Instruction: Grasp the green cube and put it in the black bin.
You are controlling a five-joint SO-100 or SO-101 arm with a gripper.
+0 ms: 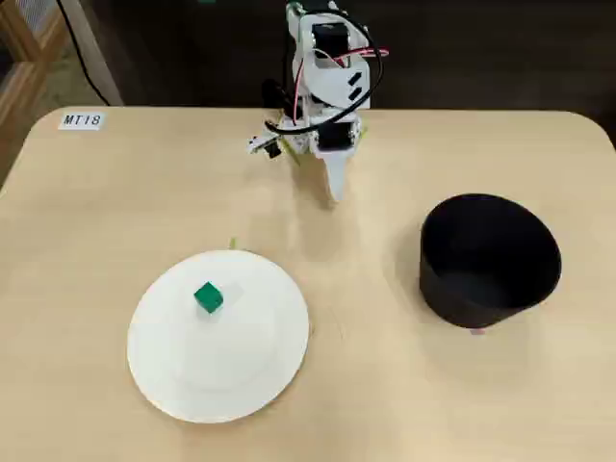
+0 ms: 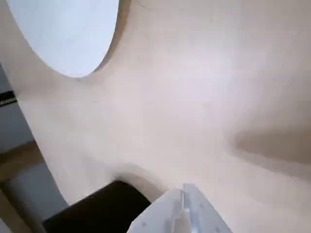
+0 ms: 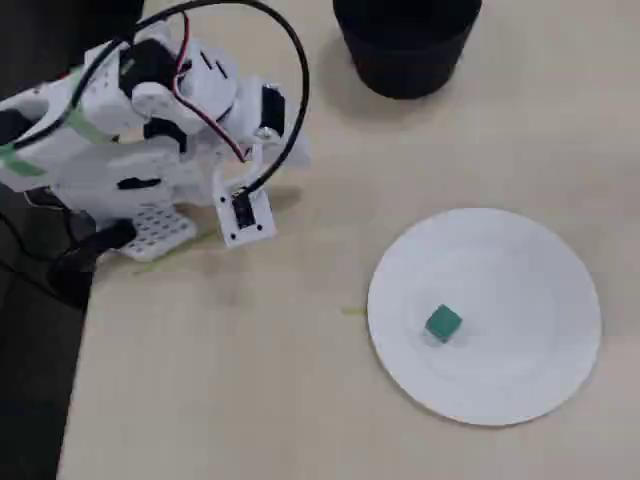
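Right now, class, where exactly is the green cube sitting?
The green cube sits on the white plate, slightly above and left of its centre in a fixed view, well left of the black bin and apart from the hand.

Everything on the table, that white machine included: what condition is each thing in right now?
green cube: resting on the plate, untouched.
white plate: flat on the table, holding only the cube.
black bin: upright, open-topped, looks empty.
end effector: fingers together, holding nothing, tucked near the arm's base, far from the cube.
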